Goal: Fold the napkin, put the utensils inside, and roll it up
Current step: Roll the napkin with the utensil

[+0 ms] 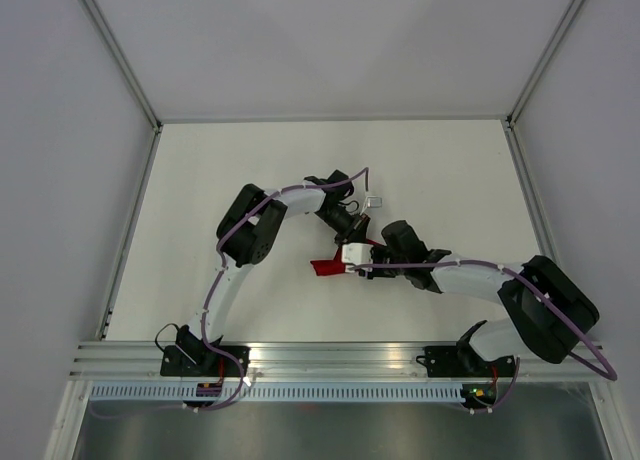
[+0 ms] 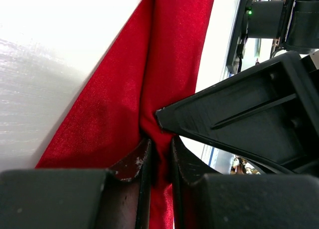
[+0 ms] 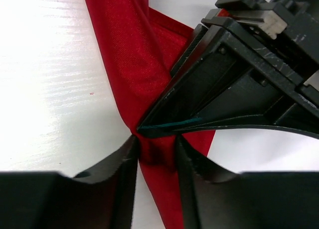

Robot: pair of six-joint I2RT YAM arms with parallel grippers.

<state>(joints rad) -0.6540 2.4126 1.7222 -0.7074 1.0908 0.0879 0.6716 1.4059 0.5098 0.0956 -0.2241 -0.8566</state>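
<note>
A: Start at the left pincer (image 2: 159, 157). What has it got?

B: It is clamped shut on a gathered fold of the napkin (image 2: 124, 104). The red cloth is nipped between both jaws and runs away from them in a creased band.

A: And the right pincer (image 3: 155, 149)?

B: Its jaws stand astride the same band, with cloth filling the gap between them. Whether they are biting or only touching it, I can't tell. The two pincers meet nearly tip to tip, and a black finger (image 2: 234, 114) of the right one pokes in just beside the left's grip.

A: Where does that leave the napkin itself?

B: Bunched, not spread. From above it shows as a small red patch on the white counter (image 1: 450, 170), between the two wrists and largely hidden under them. I can't pick out any utensils in these views.

A: So which step is this?

B: The folding, I'd judge, and early in it. Nothing lies flat or squared, so placing utensils and rolling are both a way off.

A: And the next move?

B: Probably the right pincer needs a sure hold close to the left's. Then the left one should let go, leaving the cloth to the right. If the left opens before the right's grip is firm, the thin fabric could slip free.
</note>
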